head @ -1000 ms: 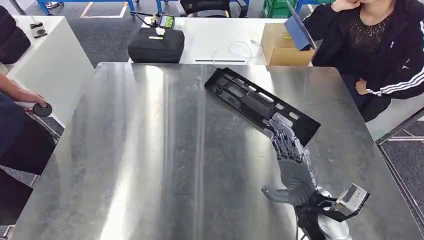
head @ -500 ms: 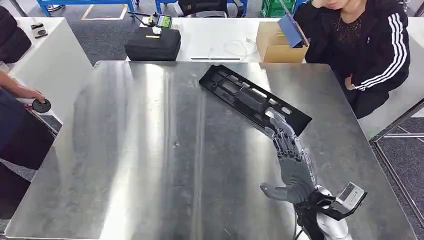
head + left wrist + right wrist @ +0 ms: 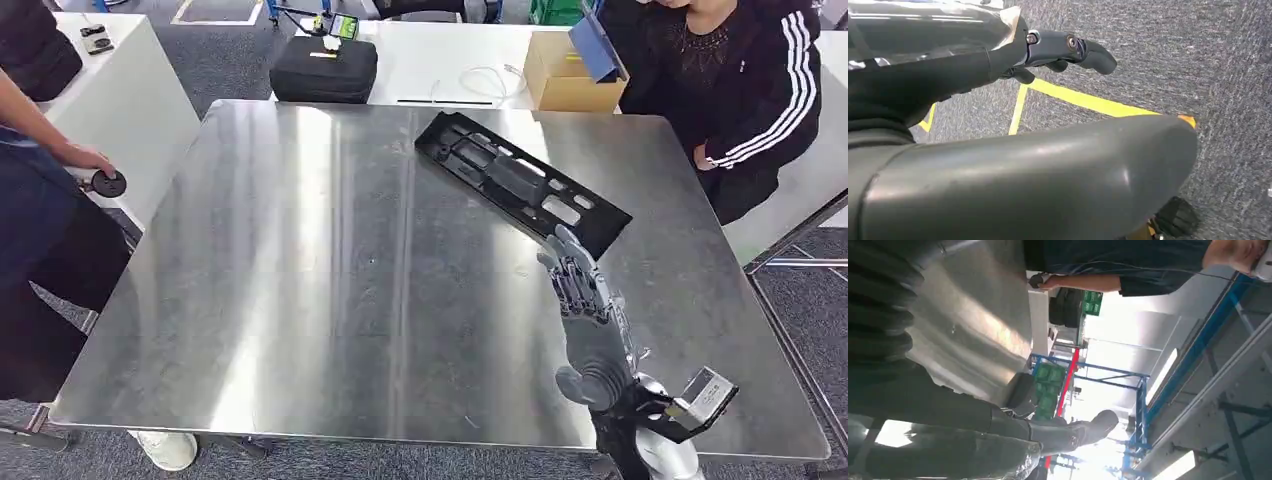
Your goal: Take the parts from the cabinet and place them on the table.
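Above the steel table (image 3: 300,300), toward 4 o'clock in the head view, right hand (image 3: 585,320) is held up with fingers stretched out and slightly spread, holding nothing; fingertips (image 3: 562,243) are showing just at the near end of the black part (image 3: 520,185), touching or clear of it, cannot tell which. One black part, long slotted tray-like moulding, is lying flat on the table running diagonally from about 12 o'clock toward 3 o'clock of the tabletop. Left hand (image 3: 1068,47) is hanging beside the robot over grey carpet (image 3: 1208,60) with several yellow floor lines (image 3: 1088,101); its fingers are stretched out with nothing seen in them. Beyond the table at 12 o'clock one white table (image 3: 450,60) is carrying one black case (image 3: 323,70), one cardboard box (image 3: 565,80) and a white cable (image 3: 490,82). No readable writing anywhere, labels too small. Two people are beside the table: one in a black jacket with white stripes (image 3: 750,90) at 2 o'clock, one at 9 o'clock whose hand (image 3: 85,160) is resting on a black round knob (image 3: 108,183)
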